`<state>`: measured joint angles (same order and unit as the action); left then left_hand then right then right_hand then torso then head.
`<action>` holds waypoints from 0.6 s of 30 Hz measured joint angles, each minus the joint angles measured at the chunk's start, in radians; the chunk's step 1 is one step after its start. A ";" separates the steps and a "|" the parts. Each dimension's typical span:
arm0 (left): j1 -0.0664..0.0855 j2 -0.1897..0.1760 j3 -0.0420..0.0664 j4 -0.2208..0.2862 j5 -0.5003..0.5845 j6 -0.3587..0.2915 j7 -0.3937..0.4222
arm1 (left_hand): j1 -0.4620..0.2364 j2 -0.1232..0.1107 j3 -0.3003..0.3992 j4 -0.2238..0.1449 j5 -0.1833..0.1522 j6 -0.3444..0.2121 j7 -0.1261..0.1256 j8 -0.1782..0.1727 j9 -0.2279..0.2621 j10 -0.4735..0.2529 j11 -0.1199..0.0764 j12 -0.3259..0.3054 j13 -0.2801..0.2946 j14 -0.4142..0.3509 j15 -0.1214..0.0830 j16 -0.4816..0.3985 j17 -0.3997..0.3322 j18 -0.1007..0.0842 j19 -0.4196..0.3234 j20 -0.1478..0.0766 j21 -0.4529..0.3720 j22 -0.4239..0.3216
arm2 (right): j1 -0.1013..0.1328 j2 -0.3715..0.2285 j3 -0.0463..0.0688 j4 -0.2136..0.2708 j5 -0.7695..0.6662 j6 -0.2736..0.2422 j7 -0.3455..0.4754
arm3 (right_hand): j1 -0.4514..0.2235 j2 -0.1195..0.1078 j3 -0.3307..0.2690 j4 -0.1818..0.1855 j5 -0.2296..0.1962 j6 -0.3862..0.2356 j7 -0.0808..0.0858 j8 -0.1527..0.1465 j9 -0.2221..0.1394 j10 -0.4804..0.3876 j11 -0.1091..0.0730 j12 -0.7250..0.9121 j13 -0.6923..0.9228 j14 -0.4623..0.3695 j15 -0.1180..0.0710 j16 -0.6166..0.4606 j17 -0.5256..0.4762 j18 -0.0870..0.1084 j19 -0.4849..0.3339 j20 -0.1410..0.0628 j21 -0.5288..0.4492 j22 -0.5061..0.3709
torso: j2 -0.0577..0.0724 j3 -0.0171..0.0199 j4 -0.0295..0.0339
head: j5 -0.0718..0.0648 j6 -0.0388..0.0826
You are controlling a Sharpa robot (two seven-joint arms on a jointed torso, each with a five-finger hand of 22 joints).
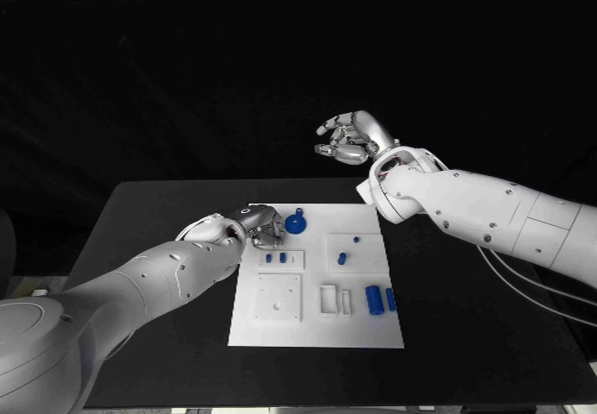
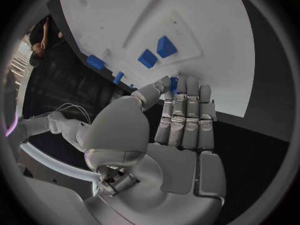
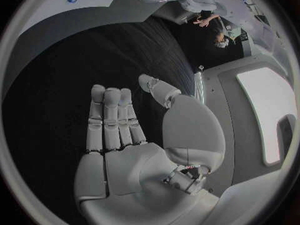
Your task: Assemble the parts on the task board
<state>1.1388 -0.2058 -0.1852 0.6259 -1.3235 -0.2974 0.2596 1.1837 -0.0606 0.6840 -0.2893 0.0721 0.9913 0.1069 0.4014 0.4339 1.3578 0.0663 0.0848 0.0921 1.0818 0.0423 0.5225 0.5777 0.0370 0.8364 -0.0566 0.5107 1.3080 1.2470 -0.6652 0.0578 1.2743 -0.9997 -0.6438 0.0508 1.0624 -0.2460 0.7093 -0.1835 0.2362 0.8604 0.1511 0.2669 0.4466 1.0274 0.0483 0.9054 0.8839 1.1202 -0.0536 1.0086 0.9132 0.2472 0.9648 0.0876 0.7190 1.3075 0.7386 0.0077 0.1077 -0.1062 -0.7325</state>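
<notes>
The white board lies flat in the middle of the black table, its long sides running away from the robot. The left hand is down at the board's far left corner, and from the left wrist camera its thumb and the tip of a finger are pinched on a small blue peg; the other fingers lie straight and close together beside it. Just past that hand, near the board's far edge, sits a round blue piece with a loop on top, close to the fingers, though I cannot tell whether it touches them.

Further along the board, a small blue block and a second small one lie in a shallow tray on the left side. Nearer the middle sits a short blue peg, with a tiny blue piece beyond it. Toward the right edge a longer blue cylinder lies on its side, with a thinner blue bar just beside it. A square plate with holes lies on the left side, nearer the robot.

The right hand is raised well above the table, beyond the far edge of the board. In the right wrist camera its fingers are partly curled and side by side, thumb apart, holding nothing.
</notes>
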 measured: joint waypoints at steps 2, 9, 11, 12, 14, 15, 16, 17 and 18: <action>0.000 0.001 0.000 0.000 0.000 0.000 0.000 | 0.000 0.000 0.000 0.000 -0.001 0.000 0.000 0.001 0.000 0.000 0.000 0.000 0.000 0.000 0.000 0.000 0.000 0.000 0.000 0.000 0.000 0.000 | 0.000 0.001 0.000 0.000 0.000 0.000 0.000 | 0.000 0.000 0.000 0.000 0.000 0.000 0.000 0.000 0.000 0.000 0.000 0.000 -0.001 0.000 0.000 0.000 0.000 0.000 0.000 0.000 0.000 0.000 | 0.000 0.0000 -0.0004 | 0.000 0.000; 0.000 0.003 0.000 0.001 0.000 0.002 -0.001 | -0.001 -0.001 0.000 0.000 0.003 0.000 0.000 0.004 0.001 0.000 0.000 0.000 0.001 0.000 0.000 0.000 0.001 -0.001 0.000 0.000 0.000 0.000 | 0.000 0.000 0.000 0.000 0.000 0.000 0.000 | 0.000 0.000 0.000 0.000 0.000 -0.003 0.002 0.000 0.000 0.000 0.000 0.000 -0.001 0.000 0.000 0.000 0.000 0.000 0.000 0.000 0.000 0.000 | 0.000 0.0007 -0.0010 | 0.001 0.002; 0.000 0.003 0.000 0.000 0.000 0.003 -0.002 | -0.001 -0.001 0.000 0.000 0.004 0.000 0.000 0.004 0.001 0.000 0.000 0.000 0.001 0.000 0.000 0.000 0.001 -0.001 0.000 0.000 0.000 0.000 | 0.000 0.000 0.000 0.000 0.000 0.000 0.000 | 0.000 0.000 0.000 0.000 0.000 -0.002 0.003 0.000 0.000 0.000 0.000 0.000 -0.002 0.000 0.000 0.000 0.000 0.000 0.000 0.000 0.000 0.000 | 0.000 0.0006 -0.0011 | 0.001 0.002; 0.000 0.003 0.000 -0.001 0.000 0.005 -0.003 | -0.001 -0.001 0.000 0.000 0.004 0.000 0.000 0.004 0.001 0.000 0.000 0.000 0.001 0.000 0.000 0.000 0.001 -0.001 0.000 0.000 0.000 0.000 | 0.000 0.000 0.000 0.000 0.000 0.000 0.000 | 0.000 0.000 0.000 0.000 0.000 0.000 0.005 0.000 0.000 0.000 0.000 0.000 -0.002 0.000 0.000 0.000 0.000 0.000 0.000 0.000 0.000 0.000 | 0.000 0.0006 -0.0011 | 0.001 0.002; 0.000 0.004 0.000 -0.002 0.000 0.008 -0.006 | -0.001 -0.001 0.000 0.000 0.004 0.000 0.000 0.004 0.001 0.000 0.000 -0.001 0.001 0.000 0.000 0.000 0.002 -0.001 0.000 0.000 0.000 0.000 | 0.000 0.000 0.000 0.000 0.000 0.000 -0.001 | 0.000 0.000 0.000 0.000 0.000 0.000 0.005 0.000 0.000 0.000 0.000 0.000 -0.001 0.000 0.000 0.000 -0.001 0.000 0.000 0.000 -0.004 0.000 | 0.000 0.0007 -0.0011 | 0.001 0.002; 0.000 0.004 0.000 -0.002 0.000 0.009 -0.007 | -0.001 -0.001 0.000 0.000 0.004 0.000 0.000 0.004 0.001 0.000 0.000 -0.001 0.001 0.000 0.000 0.000 0.002 -0.002 0.000 0.000 0.000 0.000 | 0.000 0.000 0.000 0.000 0.000 0.000 -0.001 | 0.000 0.000 0.000 0.000 0.000 0.000 0.005 0.000 0.000 0.000 0.000 0.000 -0.001 0.000 0.000 0.000 -0.001 0.000 0.000 0.000 -0.004 0.000 | 0.000 0.0007 -0.0011 | 0.001 0.002; 0.000 0.004 0.000 -0.003 0.000 0.010 -0.008 | -0.002 -0.002 0.000 0.000 0.004 0.000 0.000 0.004 0.001 0.000 0.000 -0.001 0.001 0.000 0.000 0.000 0.002 -0.002 0.000 0.000 0.000 0.000 | 0.000 0.000 0.000 0.000 0.000 0.000 -0.001 | 0.000 0.000 0.000 0.000 0.000 0.000 0.005 0.000 0.000 0.000 0.000 0.000 -0.001 0.000 0.000 0.000 -0.001 0.000 0.000 0.000 -0.004 0.000 | 0.000 0.0007 -0.0011 | 0.001 0.002; -0.001 0.005 0.000 -0.004 0.000 0.011 -0.009 | -0.003 -0.003 0.000 0.000 0.004 0.000 0.000 0.004 0.001 0.000 0.000 -0.001 0.001 0.000 0.000 0.000 0.003 -0.002 0.000 0.000 0.000 0.000 | 0.000 0.000 0.000 0.000 0.000 0.000 -0.001 | 0.000 0.000 0.000 0.000 0.000 0.000 0.005 0.000 0.000 0.000 0.000 0.000 -0.002 0.000 0.000 0.000 -0.001 0.000 0.000 0.000 -0.004 0.000 | 0.000 0.0006 -0.0011 | 0.001 0.002; -0.001 0.006 0.000 -0.006 0.000 0.011 -0.010 | -0.003 -0.003 0.000 0.000 0.004 0.000 0.000 0.004 0.001 0.000 0.000 -0.001 0.001 0.000 0.000 0.000 0.004 -0.002 0.000 0.000 0.000 0.000 | 0.000 0.000 0.000 0.000 0.000 0.000 -0.001 | 0.000 0.000 0.000 0.000 0.000 0.000 0.005 0.000 0.000 0.000 0.000 0.000 -0.002 0.000 0.000 0.000 -0.001 0.000 0.000 0.000 -0.004 0.000 | 0.000 0.0007 -0.0010 | 0.000 0.002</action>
<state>1.1380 -0.2001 -0.1851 0.6200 -1.3236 -0.2860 0.2491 1.1810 -0.0633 0.6840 -0.2893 0.0761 0.9911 0.1067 0.4057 0.4346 1.3576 0.0666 0.0841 0.0930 1.0818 0.0423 0.5226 0.5813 0.0350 0.8365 -0.0565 0.5107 1.3078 1.2469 -0.6656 0.0578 1.2743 -0.9997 -0.6438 0.0500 1.0624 -0.2460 0.7093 -0.1835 0.2362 0.8600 0.1557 0.2669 0.4467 1.0274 0.0483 0.9055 0.8817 1.1204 -0.0534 1.0086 0.9125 0.2472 0.9648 0.0876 0.7151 1.3075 0.7388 0.0083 0.1067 -0.1059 -0.7304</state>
